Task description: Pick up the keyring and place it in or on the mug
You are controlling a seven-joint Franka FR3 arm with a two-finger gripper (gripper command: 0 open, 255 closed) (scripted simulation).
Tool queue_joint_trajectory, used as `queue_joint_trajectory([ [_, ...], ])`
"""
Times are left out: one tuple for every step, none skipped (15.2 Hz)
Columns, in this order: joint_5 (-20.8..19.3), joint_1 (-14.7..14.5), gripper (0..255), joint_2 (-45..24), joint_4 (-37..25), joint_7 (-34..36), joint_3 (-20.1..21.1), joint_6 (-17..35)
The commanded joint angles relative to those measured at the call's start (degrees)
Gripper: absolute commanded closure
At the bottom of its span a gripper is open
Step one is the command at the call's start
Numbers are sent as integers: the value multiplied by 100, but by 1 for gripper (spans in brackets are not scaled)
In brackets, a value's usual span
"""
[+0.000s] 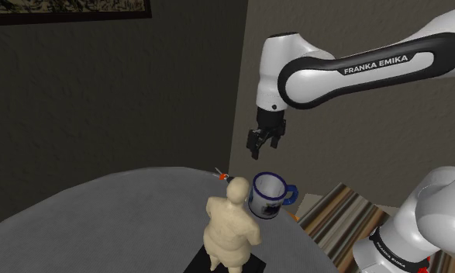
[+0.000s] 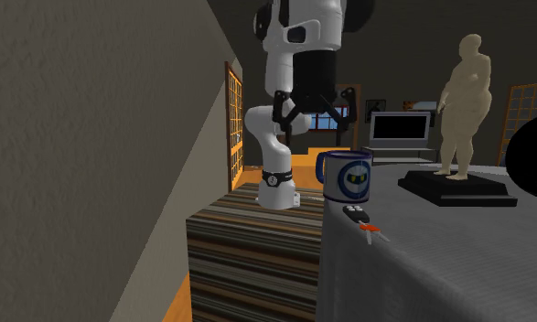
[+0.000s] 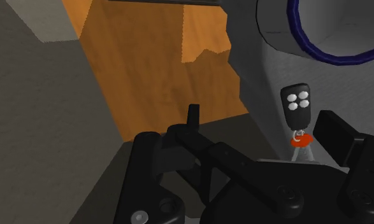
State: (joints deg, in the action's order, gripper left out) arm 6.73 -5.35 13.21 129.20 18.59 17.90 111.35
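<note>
Black and red, the keyring (image 2: 362, 220) lies flat on the grey desk (image 2: 440, 274), close to its edge and just beside the foot of the blue-rimmed mug (image 2: 349, 176). It is touched by nothing. The second exterior view shows this spacing best: the mug stands upright, the keyring lies on the desk in front of it, and a pale figurine (image 2: 463, 105) stands on a black base (image 2: 456, 190) further along. That view also shows a monitor (image 2: 399, 128) behind them and the striped stand (image 2: 252, 247) next to the desk.

In the shoulder view the figurine (image 1: 232, 229) is in the foreground and hides part of the mug (image 1: 268, 195). The keyring (image 1: 222, 177) is a small sliver beyond it. The gripper (image 1: 264, 143) hangs in the air above both, well clear of the desk (image 1: 101, 209).

The wrist view shows the detail the others lack. The keyring (image 3: 298, 108) is a black fob with four pale buttons and a red tag on a ring. The gripper (image 3: 262, 118) has its fingers (image 3: 193, 118) spread apart with nothing between them. The keyring appears nearer one finger, with the mug's rim (image 3: 306, 54) beyond it. An orange floor (image 3: 153, 63) lies past the desk edge.
</note>
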Motion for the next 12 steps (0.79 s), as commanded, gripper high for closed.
queue_joint_trajectory([
  [-86,-49,0,-413,-191,198,150,234],
  [-146,-72,0,-620,-297,293,213,335],
  [-214,-98,0,-830,-410,391,272,429],
  [-290,-128,0,-1043,-531,491,324,518],
  [-373,-162,0,-1258,-658,593,372,599],
  [-462,-199,0,-1476,-793,696,415,674],
  [-557,-242,0,-1695,-935,800,449,741],
  [-656,-292,0,-1916,-1084,903,477,800],
  [-713,-325,0,-2043,-1173,962,486,831],
  [-727,-332,0,-2074,-1128,971,482,905],
  [-741,-336,0,-2105,-1084,981,481,978],
  [-756,-341,0,-2138,-1042,992,479,1051],
])
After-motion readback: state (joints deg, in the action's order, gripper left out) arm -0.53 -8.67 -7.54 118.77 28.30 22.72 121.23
